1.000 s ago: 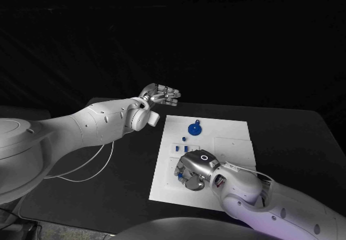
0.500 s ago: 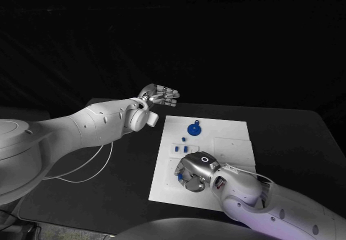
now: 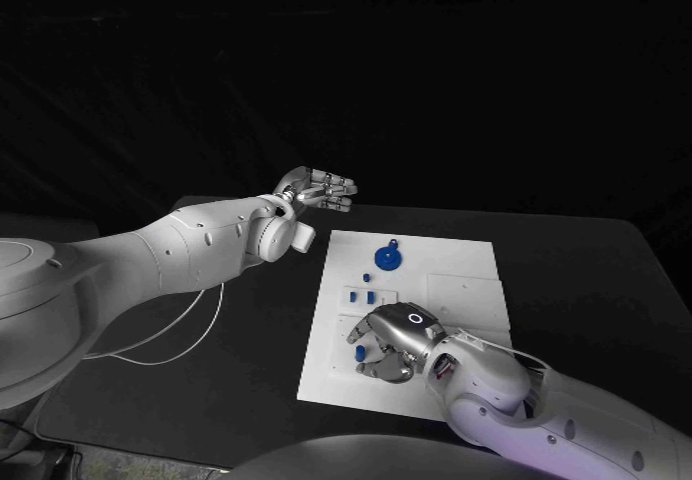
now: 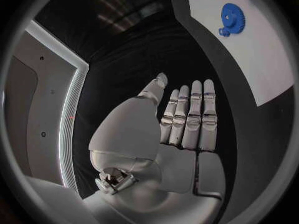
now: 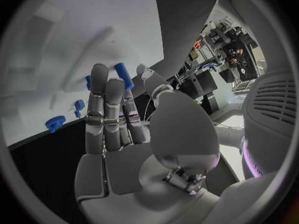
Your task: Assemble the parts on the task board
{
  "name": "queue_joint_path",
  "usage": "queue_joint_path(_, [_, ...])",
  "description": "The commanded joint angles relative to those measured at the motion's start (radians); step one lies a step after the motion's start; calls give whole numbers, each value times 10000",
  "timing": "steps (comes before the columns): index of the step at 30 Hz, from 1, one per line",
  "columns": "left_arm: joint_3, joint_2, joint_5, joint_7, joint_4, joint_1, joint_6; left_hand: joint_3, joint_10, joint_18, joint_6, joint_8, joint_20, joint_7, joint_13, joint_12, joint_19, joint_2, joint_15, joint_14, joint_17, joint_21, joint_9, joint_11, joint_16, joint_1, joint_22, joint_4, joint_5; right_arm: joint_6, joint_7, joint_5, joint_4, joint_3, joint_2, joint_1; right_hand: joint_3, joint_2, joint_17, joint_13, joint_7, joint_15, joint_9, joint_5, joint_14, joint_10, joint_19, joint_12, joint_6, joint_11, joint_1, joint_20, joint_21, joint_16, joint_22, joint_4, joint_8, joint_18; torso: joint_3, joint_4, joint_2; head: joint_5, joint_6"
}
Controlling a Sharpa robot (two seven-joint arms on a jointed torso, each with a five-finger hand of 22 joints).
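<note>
The black desk (image 3: 577, 270) fills the middle of the head view, with the white task board (image 3: 454, 275) lying at its centre. The left hand (image 3: 320, 189) hangs above the desk's far left corner, upper centre of the frame, off the board; its fingers (image 4: 194, 115) lie straight and side by side, holding nothing. The right hand (image 3: 392, 345) sits over the lower part of the board, at lower centre of the frame, partly open, with a small blue peg (image 5: 123, 75) between its fingers (image 5: 106, 109) and thumb. A blue gear (image 3: 388, 258) lies on the upper part of the board, with a few small blue pieces (image 3: 368, 295) below it, just above the right hand.
</note>
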Motion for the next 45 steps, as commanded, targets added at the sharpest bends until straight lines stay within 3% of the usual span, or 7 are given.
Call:
queue_joint_path(1, [9, 2, 52, 56, 15, -3, 125, -47, -85, 181, -40, 1, 13, -7, 4, -16, 34, 77, -15, -48, -3, 59, -9, 13, -43, 18, -9, -1, -49, -723, 114, 244, 160, 36, -114, -11, -50, -69, -72, -13, -15, 81, -10, 72, -3, -141, 361, 49, -47, 36, 105, 57, -40, 102, -68, 166, -33, 223, -9, -2, -5, -42, 25])
queue_joint_path(8, [9, -8, 52, 56, 6, -3, 133, -47, -85, 181, -40, 1, 13, -7, 4, -16, 34, 77, -15, -48, -3, 59, -9, 13, -43, 18, -9, -1, -49, -868, 104, 1003, 472, 562, -540, -7, -236, -58, -167, -15, -47, 78, -9, 71, -11, -103, 374, 178, -117, 15, 154, 68, -24, 172, -200, 463, -32, 225, -12, -1, -8, -209, 143])
queue_joint_path(13, [8, -63, 52, 96, 35, -3, 112, -84, -93, 190, -93, -2, 19, -3, 5, -16, 46, 78, -12, -48, 0, 71, -12, 16, -41, 5, -39, 9, -57, -593, -74, 2999, 547, 1396, -1296, 36, 802, 575, -112, 59, 91, -391, 22, 118, 442, 2625, 445, 515, 184, -737, -721, -278, 660, 389, -11, 825, -7, -130, -20, -16, -24, -445, 309])
queue_joint_path(20, [8, -238, 117, 301, 100, -5, 200, -149, -192, 199, -651, -20, 4, 25, 5, -15, 83, 53, -36, 58, 16, 101, -31, 44, -36, 3, -48, -27, -52, 336, -522, 5151, 674, 1954, -2383, 204, 76, 557, -137, 1669, -375, -831, 631, -162, 576, 4046, 421, 2196, 1053, -1375, -1064, -823, 863, 132, -121, 854, 27, -739, -21, -106, -63, -645, 410])
queue_joint_path(25, [7, -408, 137, 383, 268, -62, 244, -220, -137, 187, -467, -9, -16, 27, 6, -15, 113, 58, -56, 125, 24, 125, -22, 27, -38, -39, -51, -23, -57, 1490, -1267, 6367, 643, 2093, -2995, 368, -748, 956, 1351, 6042, -616, -1014, 2479, -154, 785, 2669, 425, 6322, 1115, -1610, -1432, -1056, 1400, 1266, -85, 1684, 126, -952, -9, -154, -125, -785, 432])
queue_joint_path(32, [6, -703, 138, 467, 722, -161, 298, -334, 63, 166, -233, -1, -30, -4, 7, -13, 122, 42, -74, 158, 25, 137, -13, -31, -37, -113, -69, -11, -59, 2682, -2304, 7075, 529, 2145, -3636, 482, 714, 660, 4196, 11034, -756, -1050, 8006, -557, 960, 3215, 382, 10073, 148, -1653, -1999, -1083, 2093, 2568, -2, 2444, 305, -900, -43, -209, -202, -928, 448])
queue_joint_path(45, [-1, -1245, 93, 483, 1616, -196, 223, -990, 18, 148, -98, 5, -42, -59, 9, -16, 183, 113, -82, 229, 33, 167, -7, -24, -37, -131, -169, -22, -72, 4773, -4612, 7939, 551, 2153, -4155, 507, 828, 534, 4846, 11857, -712, -997, 8218, -995, 1115, 3543, 393, 10237, 239, -1613, -2560, -1023, 2552, 2553, 213, 2909, -28, -887, -71, -240, -275, -1021, 296])
